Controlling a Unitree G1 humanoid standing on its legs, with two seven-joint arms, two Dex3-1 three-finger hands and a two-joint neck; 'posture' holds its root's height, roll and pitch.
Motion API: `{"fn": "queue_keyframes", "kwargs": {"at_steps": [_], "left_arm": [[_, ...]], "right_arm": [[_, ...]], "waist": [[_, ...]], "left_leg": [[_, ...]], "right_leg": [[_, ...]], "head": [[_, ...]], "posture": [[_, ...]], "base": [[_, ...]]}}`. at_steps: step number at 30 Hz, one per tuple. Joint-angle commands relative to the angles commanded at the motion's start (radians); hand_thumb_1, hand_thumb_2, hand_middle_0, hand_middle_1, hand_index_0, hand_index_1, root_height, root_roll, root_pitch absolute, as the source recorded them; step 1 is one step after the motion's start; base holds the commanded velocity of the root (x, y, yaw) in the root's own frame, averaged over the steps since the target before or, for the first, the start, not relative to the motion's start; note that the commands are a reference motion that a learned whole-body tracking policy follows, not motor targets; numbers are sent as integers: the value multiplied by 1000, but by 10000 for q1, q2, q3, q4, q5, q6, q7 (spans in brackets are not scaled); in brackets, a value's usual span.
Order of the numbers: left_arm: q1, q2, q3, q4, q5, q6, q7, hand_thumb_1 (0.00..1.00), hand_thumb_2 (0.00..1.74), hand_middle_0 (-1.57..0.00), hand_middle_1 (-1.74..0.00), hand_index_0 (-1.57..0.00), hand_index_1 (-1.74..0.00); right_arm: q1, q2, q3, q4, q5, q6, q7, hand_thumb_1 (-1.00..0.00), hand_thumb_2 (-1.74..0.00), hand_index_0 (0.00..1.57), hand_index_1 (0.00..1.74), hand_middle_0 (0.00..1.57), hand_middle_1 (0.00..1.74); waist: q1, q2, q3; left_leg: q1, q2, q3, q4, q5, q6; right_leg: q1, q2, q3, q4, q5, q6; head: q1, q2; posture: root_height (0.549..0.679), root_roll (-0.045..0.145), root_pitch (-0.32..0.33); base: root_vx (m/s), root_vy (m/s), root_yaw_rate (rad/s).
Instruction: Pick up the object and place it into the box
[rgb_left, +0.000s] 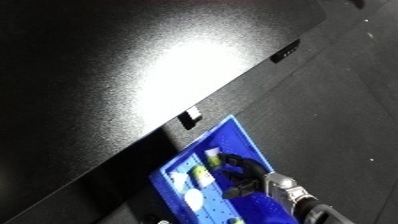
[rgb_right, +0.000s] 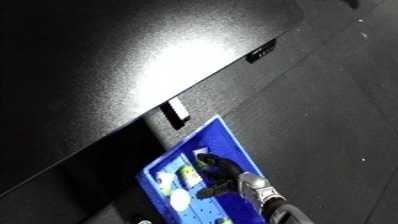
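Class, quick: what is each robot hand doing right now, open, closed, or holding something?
Left robot hand: not in view.
Right robot hand: over the blue bin, fingers curled; whether it holds anything cannot be told.

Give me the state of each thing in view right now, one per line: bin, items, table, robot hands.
Blue bin: on the floor beside the table, open-topped, holding several items.
Small items: lying inside the bin, too small to identify.
Right robot hand: inside the bin, fingers curled; whether it holds anything cannot be told.
Left robot hand: not in view.
Black table: bare top with glare.
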Motion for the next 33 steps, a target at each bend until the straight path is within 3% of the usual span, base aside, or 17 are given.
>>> {"fn": "queue_keyframes", "kwargs": {"at_steps": [10,20,27,33], "left_arm": [[-371,301,-10,-148,471,358,42,0,0,0,0,0,0],[-742,481,-176,-268,572,850,-406,0,0,0,0,0,0],[-851,477,-291,-354,691,831,-388,0,0,0,0,0,0],[-763,563,-326,-612,555,685,-419,0,0,0,0,0,0]], "right_arm": [[-572,341,825,-446,-818,210,-597,0,0,0,0,0,0],[-1061,618,1458,-869,-1736,694,-972,0,0,0,0,0,0],[-1004,960,1666,-998,-1485,632,-1409,0,0,0,0,0,0],[-733,1073,1788,-1324,-1427,544,-1744,0,0,0,0,0,0]], "waist": [[393,-127,57],[670,-213,123],[813,-213,236],[891,-261,282]], "left_leg": [[-100,-1,-201,34,188,-23],[-99,21,-357,-196,513,-64],[-127,52,-432,-321,709,-132],[-112,50,-478,-219,672,-129]], "right_leg": [[79,-286,-286,7,4,28],[154,-534,-550,-102,134,147],[114,-712,-701,83,71,231],[176,-816,-765,183,-30,263]], "head": [[-3709,86],[-6712,172],[-8603,372],[-9804,548]], "posture": [[625,40,18],[627,35,15],[627,36,10],[626,37,3]], "base": [[-8,-59,89],[12,-39,122],[14,-15,124],[24,-7,83]]}}
